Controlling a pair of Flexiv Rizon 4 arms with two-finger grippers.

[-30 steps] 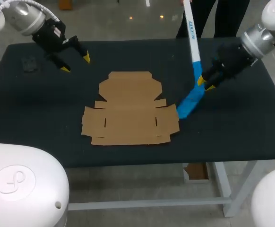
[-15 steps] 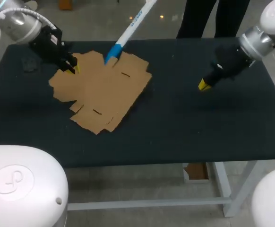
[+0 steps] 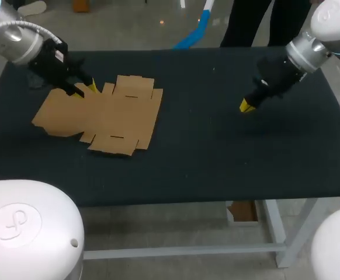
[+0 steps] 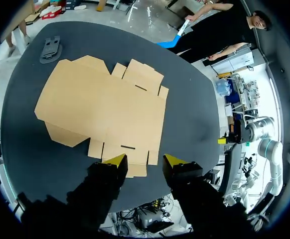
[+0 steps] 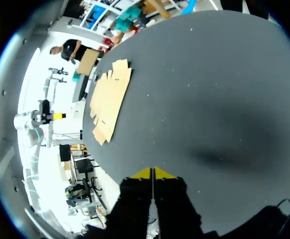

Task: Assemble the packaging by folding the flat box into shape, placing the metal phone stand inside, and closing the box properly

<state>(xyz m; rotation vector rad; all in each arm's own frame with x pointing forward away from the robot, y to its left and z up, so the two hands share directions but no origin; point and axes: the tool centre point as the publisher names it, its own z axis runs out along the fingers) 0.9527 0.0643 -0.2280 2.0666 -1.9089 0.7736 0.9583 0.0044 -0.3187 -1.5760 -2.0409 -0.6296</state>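
Left wrist view: my left gripper (image 4: 145,162), fingers spread, hovers at the nearest edge of the flat box (image 4: 100,112), which lies unfolded on the table's left side, stretching away ahead of the jaws. My right gripper (image 5: 153,173), tips pressed together, hangs well apart.

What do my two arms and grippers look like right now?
The left arm and right arm are rounded silver-grey and white links; a ribbed white cable runs over the left one. The left gripper and right gripper are black blocks, each with two fingers tipped bright yellow.
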